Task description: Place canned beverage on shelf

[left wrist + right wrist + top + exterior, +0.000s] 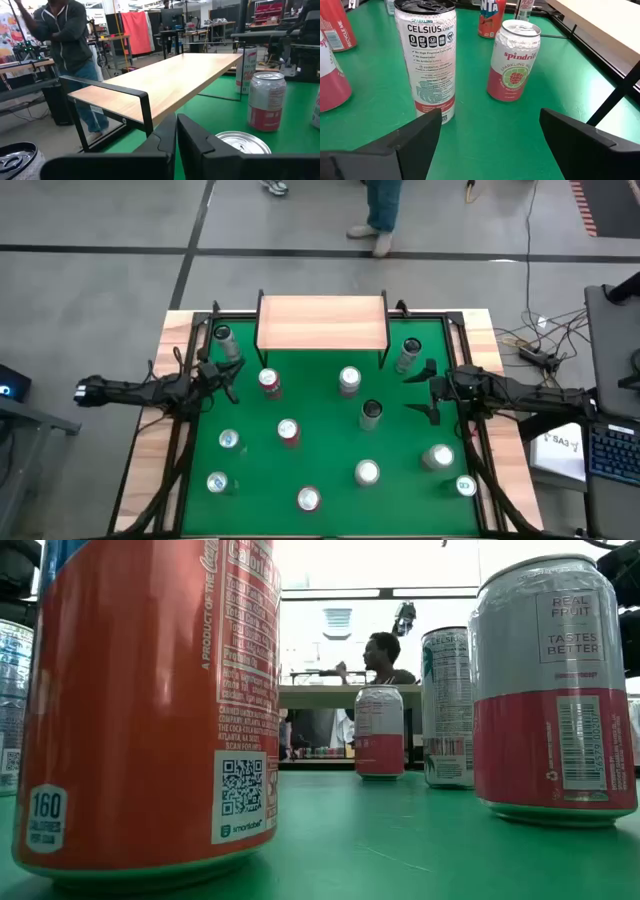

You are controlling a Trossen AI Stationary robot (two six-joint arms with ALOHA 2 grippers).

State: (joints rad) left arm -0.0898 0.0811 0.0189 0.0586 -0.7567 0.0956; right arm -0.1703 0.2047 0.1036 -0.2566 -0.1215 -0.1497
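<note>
The shelf [322,322], a light wood top on thin black legs, stands at the table's far middle; nothing is on it. Several canned beverages stand upright on the green table [320,455]. My right gripper [425,392] is open at the right side, tilted downward, facing a tall white Celsius can [426,60] and a short pink-and-white Spindrift can [514,60]; it touches neither. My left gripper [228,378] is shut at the left side, holding nothing, with a red can [268,383] just beside it and the shelf's near corner [145,100] ahead.
Other cans stand near the front edge [308,498], by the shelf's left leg [225,340] and by its right leg [408,355]. A wooden border [150,450] frames the table. A person [70,40] stands beyond the far edge.
</note>
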